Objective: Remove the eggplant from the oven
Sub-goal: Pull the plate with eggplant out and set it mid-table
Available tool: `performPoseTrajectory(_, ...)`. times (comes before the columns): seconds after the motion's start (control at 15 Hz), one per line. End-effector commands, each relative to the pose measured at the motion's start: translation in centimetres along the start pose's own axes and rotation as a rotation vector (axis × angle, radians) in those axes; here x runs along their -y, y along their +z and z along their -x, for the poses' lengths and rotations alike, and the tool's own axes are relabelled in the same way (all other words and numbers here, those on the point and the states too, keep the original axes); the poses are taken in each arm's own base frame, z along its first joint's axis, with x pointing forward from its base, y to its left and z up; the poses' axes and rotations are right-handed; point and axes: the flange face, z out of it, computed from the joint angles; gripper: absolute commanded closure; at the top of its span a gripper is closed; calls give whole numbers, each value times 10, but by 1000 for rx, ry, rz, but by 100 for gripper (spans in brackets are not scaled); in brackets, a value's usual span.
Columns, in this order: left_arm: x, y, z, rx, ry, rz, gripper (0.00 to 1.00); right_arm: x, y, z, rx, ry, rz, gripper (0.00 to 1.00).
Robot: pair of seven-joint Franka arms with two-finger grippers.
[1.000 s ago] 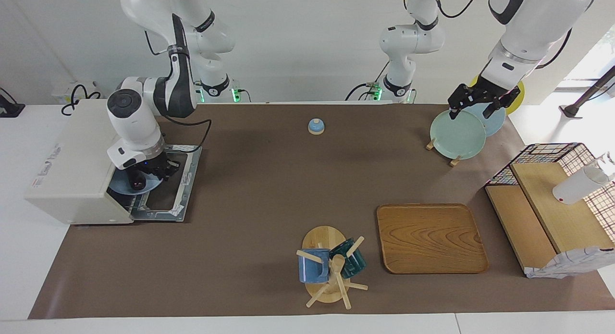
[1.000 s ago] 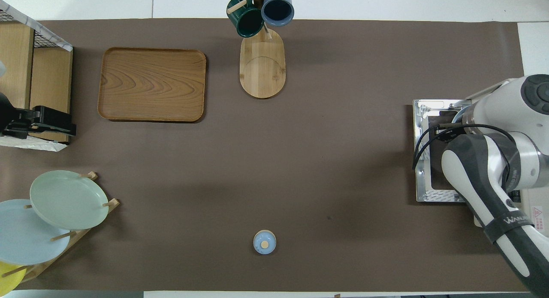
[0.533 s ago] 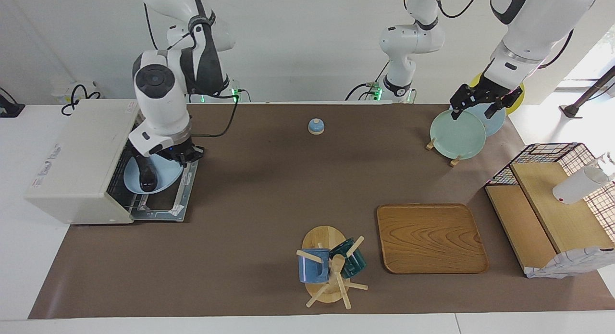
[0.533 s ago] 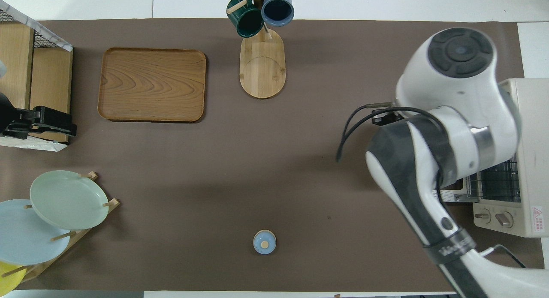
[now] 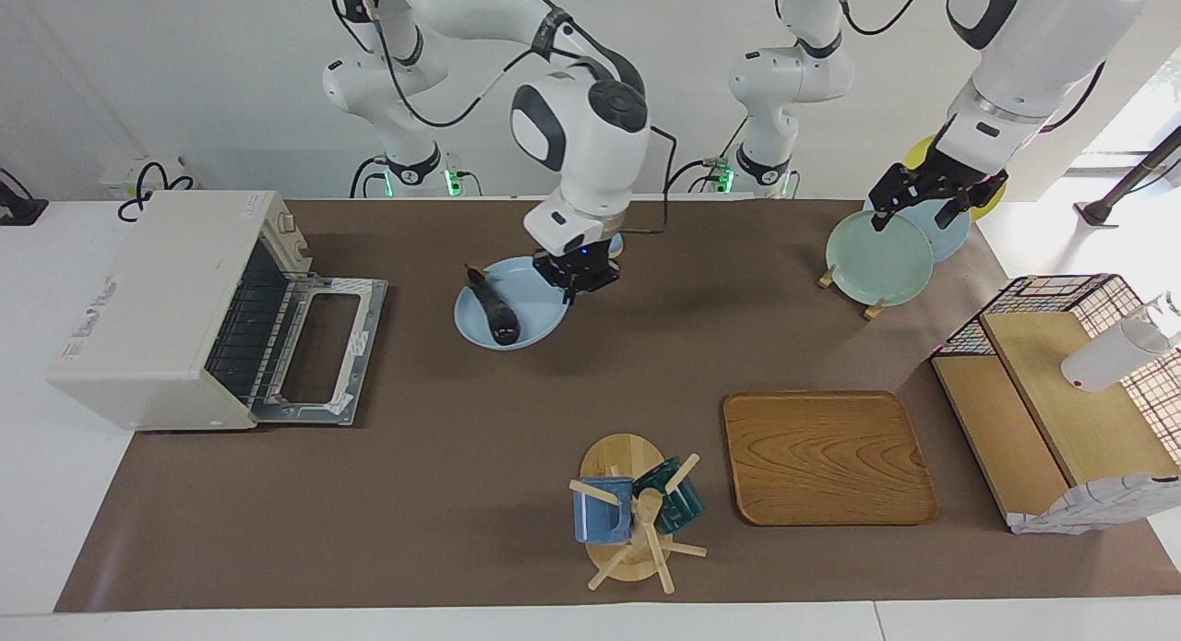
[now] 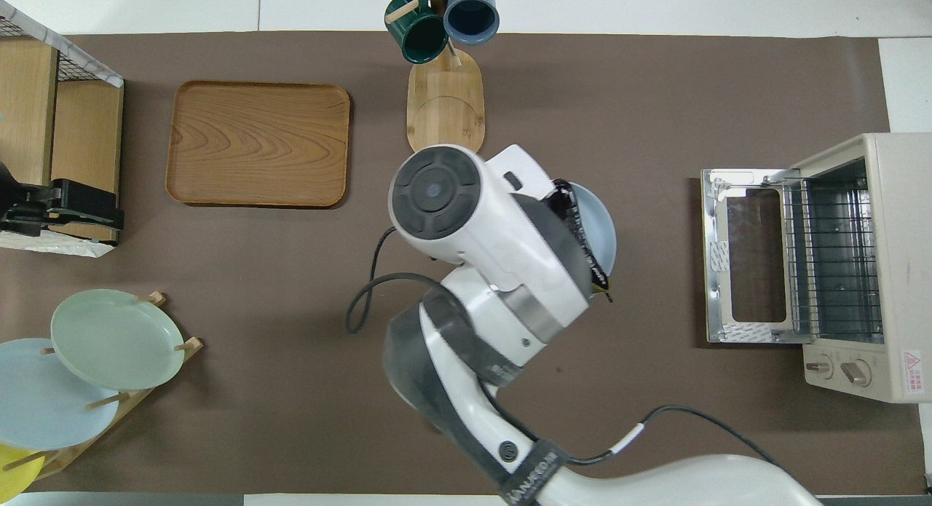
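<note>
Facing view: eggplant out of oven, riding on plate

Right gripper [image 5: 578,278] is clenched on the rim of the light blue plate [image 5: 526,332], held over the mat well apart from the oven [image 5: 152,304]. The eggplant [image 5: 494,309] lies on the plate, so the plate serves as its carrier. The plate is clear of the mat. Oven door [image 5: 323,350] lies folded down. Left gripper [image 5: 923,198] waits released over the plate rack [image 5: 872,309], far from the oven.

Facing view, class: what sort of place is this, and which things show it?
Probably a robotics lab staged as a kitchen: a toaster oven with its door open, mugs on a wooden rack, and plates in a stand.
</note>
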Motion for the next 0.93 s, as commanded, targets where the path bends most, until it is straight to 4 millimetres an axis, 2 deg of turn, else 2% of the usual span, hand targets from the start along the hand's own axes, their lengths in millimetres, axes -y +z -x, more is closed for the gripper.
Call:
performPoseTrajectory(0.0, 9, -2, 4, -18, -10, -4, 0, 51, 25, -6, -24, 31, -66, 100)
performPoseTrajectory(0.07, 9, -2, 4, -18, -10, -4, 0, 61, 31, -2, -31, 23, -106, 100)
performPoseTrajectory(0.27, 11, -2, 2, -30, -14, -3, 0, 72, 69, 14, 13, 44, -170, 100)
performPoseTrajectory(0.4, 15, -3, 1, -39, -25, -3, 0, 78, 87, 28, 7, 51, -233, 100)
performPoseTrajectory(0.47, 19, -3, 1, -44, -33, -2, 0, 76, 89, 27, 8, 52, -230, 74)
performPoseTrajectory(0.6, 20, -1, 0, -50, -33, -2, 0, 88, 78, 36, -18, 21, -246, 47)
performPoseTrajectory(0.67, 20, -1, -1, -56, -33, -2, 0, 94, 64, 39, -42, -5, -247, 40)
performPoseTrajectory(0.73, 19, 1, -1, -55, -30, -2, 0, 87, 60, 32, -59, -21, -212, 35)
performPoseTrajectory(0.8, 19, 0, -1, -56, -32, -2, 0, 74, 40, 26, -86, -55, -162, 36)
performPoseTrajectory(0.87, 18, 0, -1, -58, -30, -2, 0, 60, 33, 20, -91, -88, -106, 39)
